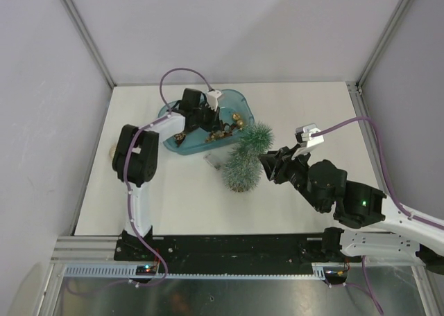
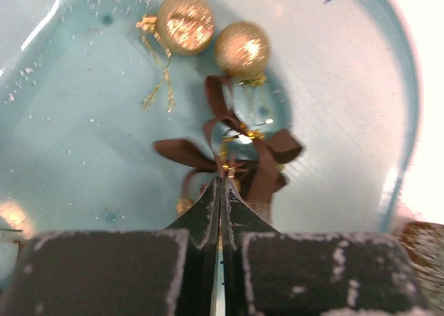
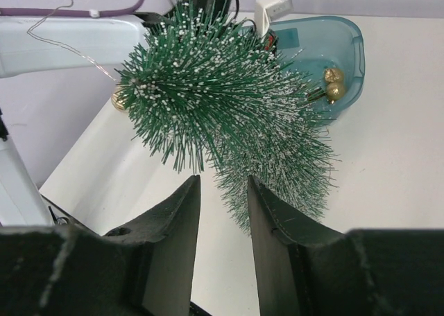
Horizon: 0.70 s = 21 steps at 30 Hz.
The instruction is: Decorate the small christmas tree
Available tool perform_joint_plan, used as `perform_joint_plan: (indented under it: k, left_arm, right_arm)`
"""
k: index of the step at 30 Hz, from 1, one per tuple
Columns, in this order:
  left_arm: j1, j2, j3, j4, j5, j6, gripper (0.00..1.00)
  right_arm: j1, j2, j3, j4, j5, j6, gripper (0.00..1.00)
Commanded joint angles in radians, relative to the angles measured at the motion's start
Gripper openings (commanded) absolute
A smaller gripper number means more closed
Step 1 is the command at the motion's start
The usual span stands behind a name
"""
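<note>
The left pincer (image 2: 220, 186) has its two fingers pressed flat together. Their tips meet at the knot of a brown ribbon bow (image 2: 229, 153), and a bit of ribbon looks caught between them. The bow lies on the floor of a blue tub (image 2: 399, 122), low in the middle of the left wrist view. Two gold glitter balls (image 2: 185, 23) sit above it near the top edge, and one trails a gold thread.

The right pincer (image 3: 222, 184) stands with its fingers apart and nothing in it. The green needles of the small christmas tree (image 3: 229, 101) are just beyond its tips. In the overhead view the tree (image 1: 244, 160) is at the middle of the frame, just right of the tub (image 1: 177, 143). It seems to lean, though I cannot say how far.

The step in hand looks like picking an ornament. The next move calls for lifting the bow clear of the tub wall and carrying it right to the needles, with the right pincer ready to steady the tree.

No brand, label or writing can be read.
</note>
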Motion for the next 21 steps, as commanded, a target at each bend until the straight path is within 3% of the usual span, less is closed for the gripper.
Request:
perform_joint_plan:
  k: [1,11,21]
  left_arm:
    - [-0.007,-0.219,0.005,0.019,0.093,-0.040,0.00]
    - [-0.058,-0.536,-0.014,-0.009,0.144,-0.063,0.00]
    - [-0.142,-0.586,0.251,-0.184,0.113,0.000,0.00]
  right_arm:
    - [-0.001,-0.006,0.040,0.015,0.003,-0.006,0.38]
    - [0.000,-0.014,0.040,0.012,0.012,-0.014,0.37]
    - [0.003,-0.028,0.040,0.025,0.023,-0.027,0.37]
